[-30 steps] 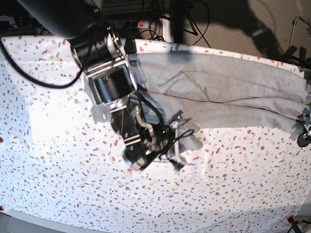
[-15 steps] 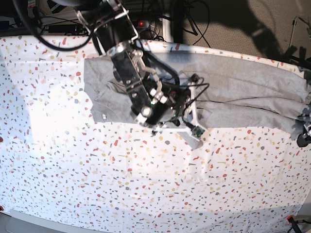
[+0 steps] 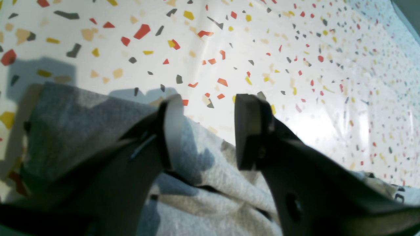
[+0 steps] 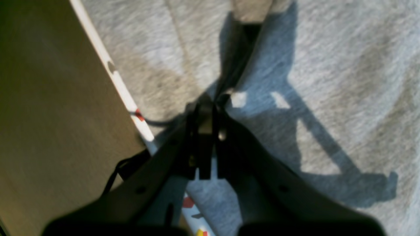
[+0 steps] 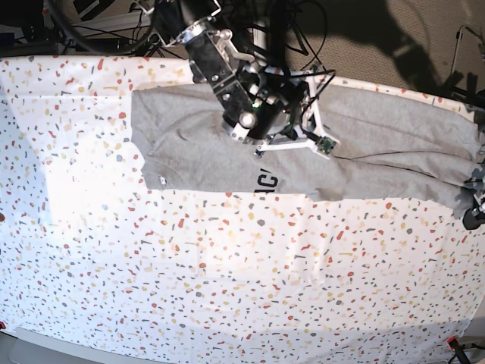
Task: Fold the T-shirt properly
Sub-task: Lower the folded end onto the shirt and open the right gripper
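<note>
The grey T-shirt (image 5: 182, 136) lies stretched along the far side of the table, with a strip of black lettering (image 5: 265, 179) showing at its near hem. My right gripper (image 5: 301, 106) hangs over the shirt's middle near the far table edge. In the right wrist view its jaws (image 4: 204, 111) are pressed together on a ridge of the grey cloth (image 4: 328, 65). My left gripper (image 3: 211, 105) stands open at the shirt's right end (image 5: 470, 193), its fingers over a bunched grey corner (image 3: 82, 124), nothing between them.
The speckled tablecloth (image 5: 227, 280) covers the whole table. The far table edge (image 4: 124, 95) runs close beside the right gripper, with brown floor beyond it. Cables and a power strip (image 5: 212, 36) lie behind the table.
The right arm has swung from the table's middle toward the far edge, drawing the cloth with it. The shirt's left half now lies uncovered and flat, and lettering shows at the hem.
</note>
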`<action>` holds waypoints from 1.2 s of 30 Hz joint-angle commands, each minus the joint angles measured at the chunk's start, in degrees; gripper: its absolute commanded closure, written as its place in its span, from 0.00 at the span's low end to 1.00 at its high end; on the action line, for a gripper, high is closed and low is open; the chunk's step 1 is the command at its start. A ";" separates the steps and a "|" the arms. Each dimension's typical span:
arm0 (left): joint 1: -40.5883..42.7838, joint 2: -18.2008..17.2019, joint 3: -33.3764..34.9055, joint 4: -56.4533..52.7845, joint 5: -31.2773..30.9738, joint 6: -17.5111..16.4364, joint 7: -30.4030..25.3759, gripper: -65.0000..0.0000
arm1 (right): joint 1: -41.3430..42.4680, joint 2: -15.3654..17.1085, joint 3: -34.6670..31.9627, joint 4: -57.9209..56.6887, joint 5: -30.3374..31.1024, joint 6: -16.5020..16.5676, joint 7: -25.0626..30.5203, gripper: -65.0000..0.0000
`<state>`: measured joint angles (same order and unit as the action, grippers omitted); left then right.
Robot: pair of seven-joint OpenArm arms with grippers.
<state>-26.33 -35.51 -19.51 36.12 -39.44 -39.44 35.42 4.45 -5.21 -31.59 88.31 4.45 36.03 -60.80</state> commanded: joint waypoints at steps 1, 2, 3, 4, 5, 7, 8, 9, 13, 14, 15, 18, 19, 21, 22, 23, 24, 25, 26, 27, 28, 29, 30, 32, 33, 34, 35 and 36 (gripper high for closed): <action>-1.29 -1.49 -0.28 0.96 -1.03 -0.56 -0.72 0.61 | 0.92 -0.63 -0.02 1.51 0.26 0.20 0.72 1.00; -1.29 -1.49 -0.28 0.96 -1.05 -0.56 -0.72 0.61 | 0.92 -0.63 -0.02 1.77 0.26 0.17 0.72 1.00; -1.31 -1.49 -0.28 0.96 -1.03 -0.56 -0.74 0.61 | 0.92 -0.66 -0.02 2.05 0.33 0.15 0.72 1.00; -1.31 -1.49 -0.28 0.96 -1.03 -0.56 -0.72 0.61 | 0.92 -0.63 -0.02 2.34 0.55 0.15 0.72 1.00; -1.31 -1.49 -0.28 0.96 -1.03 -0.56 -0.72 0.61 | 0.92 -0.63 -0.02 2.64 0.70 0.15 0.68 1.00; -1.31 -1.49 -0.28 0.96 -1.03 -0.56 -0.72 0.61 | 0.92 -0.61 -0.02 3.23 2.19 0.15 -0.35 1.00; -1.31 -1.51 -0.28 0.96 -1.03 -0.56 -0.72 0.61 | 0.94 -0.59 0.09 3.54 3.72 0.17 -1.16 1.00; -1.31 -1.51 -0.28 0.96 -1.03 -0.56 -0.68 0.61 | 0.94 -0.48 0.09 3.82 5.20 0.20 -2.12 1.00; -1.31 -1.53 -0.28 0.96 -1.05 -0.56 0.00 0.61 | 1.22 -0.48 0.50 4.50 7.91 0.68 -4.20 0.80; -1.31 -1.55 -0.28 0.96 -1.05 -0.56 0.24 0.61 | 1.46 -0.48 0.92 4.61 8.24 1.22 -4.15 0.71; -1.31 -1.55 -0.28 0.96 -1.05 -0.56 0.63 0.61 | 1.62 -0.48 1.51 4.76 8.26 1.51 -4.07 0.64; -1.31 -1.81 -0.28 0.96 -1.05 -0.56 1.01 0.61 | 2.51 -0.46 4.57 4.98 8.26 1.49 -3.45 0.52; -1.31 -2.01 -0.28 0.96 -1.05 -0.56 1.03 0.61 | 2.95 -0.35 5.95 4.98 8.39 1.49 -3.15 0.51; -1.31 -2.69 -0.28 0.96 -1.05 -0.56 1.09 0.61 | 4.22 0.74 8.94 4.98 10.99 1.49 -3.21 0.51; -1.31 -3.17 -0.28 0.96 -1.05 -0.56 1.09 0.61 | 4.87 1.62 10.54 4.98 12.39 1.46 -3.52 0.51; -1.31 -3.69 -0.28 0.96 -1.03 -0.56 1.25 0.61 | 5.46 2.67 12.20 4.98 13.75 1.46 -3.96 0.51; -1.29 -4.37 -0.28 0.96 -1.03 -0.56 1.42 0.61 | 6.03 3.78 13.94 4.98 15.23 1.46 -4.48 0.51; -1.27 -5.01 -0.28 0.96 -1.01 -0.56 1.92 0.61 | 6.38 4.96 15.72 4.98 16.72 1.46 -4.98 0.51; -1.20 -5.57 -0.28 0.96 -0.96 -0.56 2.58 0.61 | 6.54 6.10 17.55 4.98 18.23 1.49 -5.38 0.51; -0.94 -6.10 -0.28 0.96 -0.72 -0.56 2.71 0.61 | 6.54 7.17 19.34 4.98 19.85 1.51 -5.66 0.51; -0.42 -6.47 -0.28 0.96 0.28 -0.56 2.40 0.61 | 6.47 8.11 21.07 4.98 21.35 1.53 -6.27 0.51; 0.07 -6.49 -0.28 0.94 2.10 -0.56 1.57 0.61 | 6.40 8.94 22.67 4.98 22.82 1.66 -7.30 0.51; 0.98 -6.38 -0.28 0.94 4.42 -0.56 0.09 0.61 | 6.32 9.70 24.11 4.98 24.41 2.14 -8.20 0.51; 3.15 -6.03 -0.28 0.94 8.13 -0.56 -4.79 0.61 | 6.16 10.82 26.75 4.98 27.85 3.21 -9.73 0.51; 4.26 -5.95 -0.28 0.94 8.59 -0.56 -6.86 0.61 | 6.19 11.02 27.93 4.98 29.20 3.34 -10.49 0.51; 5.05 -5.95 -0.28 0.94 8.52 -0.56 -8.13 0.61 | 6.16 10.97 28.96 4.98 30.47 3.89 -10.95 0.51; 5.64 -5.95 -0.28 0.94 8.44 -0.56 -8.50 0.61 | 6.16 10.93 29.83 4.98 31.82 3.97 -11.30 0.51; 6.21 -5.90 -0.28 0.94 8.46 -0.56 -8.33 0.61 | 6.16 10.93 30.47 4.98 32.98 3.97 -11.63 0.51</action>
<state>-18.63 -39.38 -19.46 36.01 -29.58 -39.46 28.69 9.37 5.72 -1.19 92.07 36.47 39.53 -73.06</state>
